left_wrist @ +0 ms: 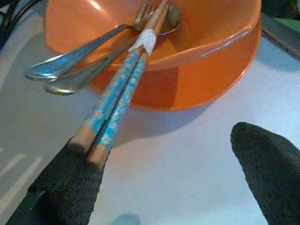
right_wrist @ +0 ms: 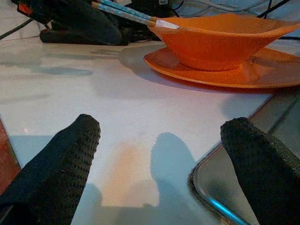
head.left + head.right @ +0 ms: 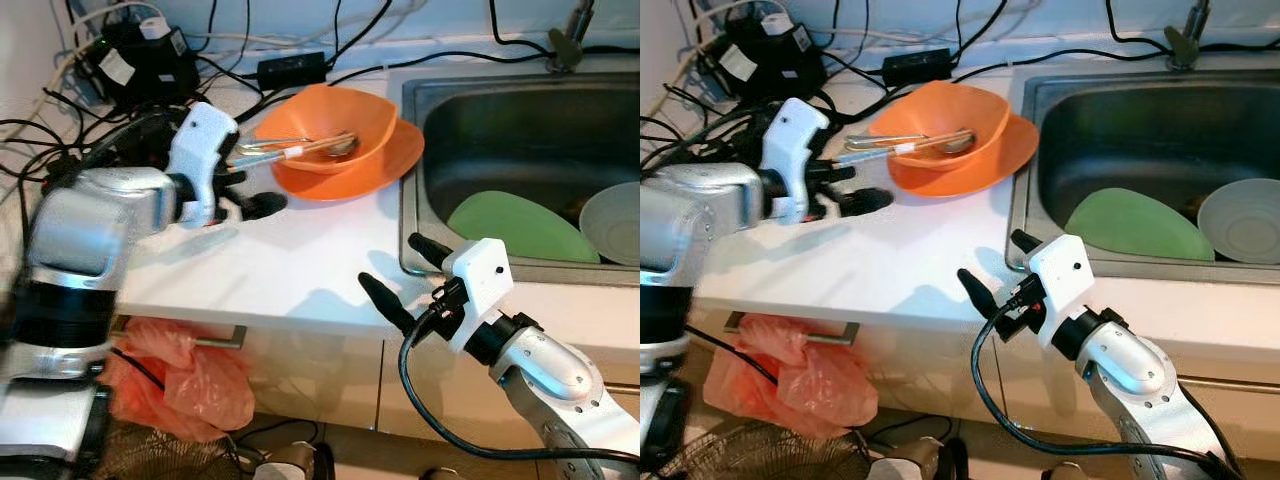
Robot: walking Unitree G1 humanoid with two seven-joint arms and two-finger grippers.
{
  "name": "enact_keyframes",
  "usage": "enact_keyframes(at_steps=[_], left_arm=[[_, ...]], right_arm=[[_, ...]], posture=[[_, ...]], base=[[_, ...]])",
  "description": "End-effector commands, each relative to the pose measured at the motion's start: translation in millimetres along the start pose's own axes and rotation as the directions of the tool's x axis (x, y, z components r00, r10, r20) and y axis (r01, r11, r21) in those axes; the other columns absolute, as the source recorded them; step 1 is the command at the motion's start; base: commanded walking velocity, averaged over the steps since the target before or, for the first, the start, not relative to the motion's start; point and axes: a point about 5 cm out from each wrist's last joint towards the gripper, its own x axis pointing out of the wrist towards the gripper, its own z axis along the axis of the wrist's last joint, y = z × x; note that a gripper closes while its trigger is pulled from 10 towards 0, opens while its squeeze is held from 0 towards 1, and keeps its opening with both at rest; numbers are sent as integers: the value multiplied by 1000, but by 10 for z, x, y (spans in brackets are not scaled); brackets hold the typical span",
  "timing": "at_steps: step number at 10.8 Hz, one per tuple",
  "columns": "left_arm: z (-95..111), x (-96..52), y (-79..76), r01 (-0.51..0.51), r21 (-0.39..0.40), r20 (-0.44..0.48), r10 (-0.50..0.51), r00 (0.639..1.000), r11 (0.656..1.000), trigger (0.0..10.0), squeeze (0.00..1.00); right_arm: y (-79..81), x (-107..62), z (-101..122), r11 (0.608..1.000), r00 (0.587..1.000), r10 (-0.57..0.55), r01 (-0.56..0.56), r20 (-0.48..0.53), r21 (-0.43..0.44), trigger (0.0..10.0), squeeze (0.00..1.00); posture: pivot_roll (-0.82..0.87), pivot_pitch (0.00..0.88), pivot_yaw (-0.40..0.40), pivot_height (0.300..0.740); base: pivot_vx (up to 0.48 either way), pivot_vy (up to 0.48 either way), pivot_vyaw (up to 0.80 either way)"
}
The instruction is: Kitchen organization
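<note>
Chopsticks (image 1: 119, 93): pair, taped, in orange bowl (image 3: 330, 125) on plate (image 3: 395, 160), counter at 11 o'clock. Likely light, stiff, slippery; best pinched near the projecting ends. Left gripper (image 1: 164, 183) wide, one finger touching those ends. Right gripper (image 3: 400, 275) wide, over counter edge, 4 o'clock.

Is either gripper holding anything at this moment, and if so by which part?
Nothing is held. The left gripper has open jaws, one finger at the handle ends of the chopsticks in the orange bowl. The right gripper hangs open over the counter edge.
</note>
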Motion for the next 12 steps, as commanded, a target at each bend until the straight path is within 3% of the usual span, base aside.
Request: enact_keyframes(at_steps=[1, 4, 6, 10, 12], left_arm=[[18, -32, 60, -33, -20, 29, 33, 999, 999, 10000, 0], [54, 115, -167, 8, -55, 92, -3, 996, 998, 10000, 0], [1, 131, -225, 16, -54, 89, -11, 996, 998, 10000, 0], [172, 37, -119, -55, -1, 149, 55, 987, 998, 10000, 0], [266, 39, -110, -148, -11, 296, 144, 944, 989, 10000, 0]], right_arm=[[-1, 4, 29, 1000, 1000, -1, 2, 20, -7, 10000, 0], [-60, -64, 2, 999, 1000, -23, 23, -8, -24, 10000, 0], [-94, -89, 0, 999, 999, -29, 29, -20, -36, 10000, 0], [-142, -86, -12, 999, 999, -27, 26, -30, -46, 10000, 0], [-161, -74, -12, 998, 999, -29, 27, -29, -51, 10000, 0]], posture=[[94, 82, 179, 740], [77, 94, 172, 740], [71, 98, 167, 740], [77, 88, 154, 740], [73, 79, 150, 740]], base=[[0, 0, 0], [0, 0, 0], [0, 0, 0], [0, 0, 0], [0, 0, 0]])
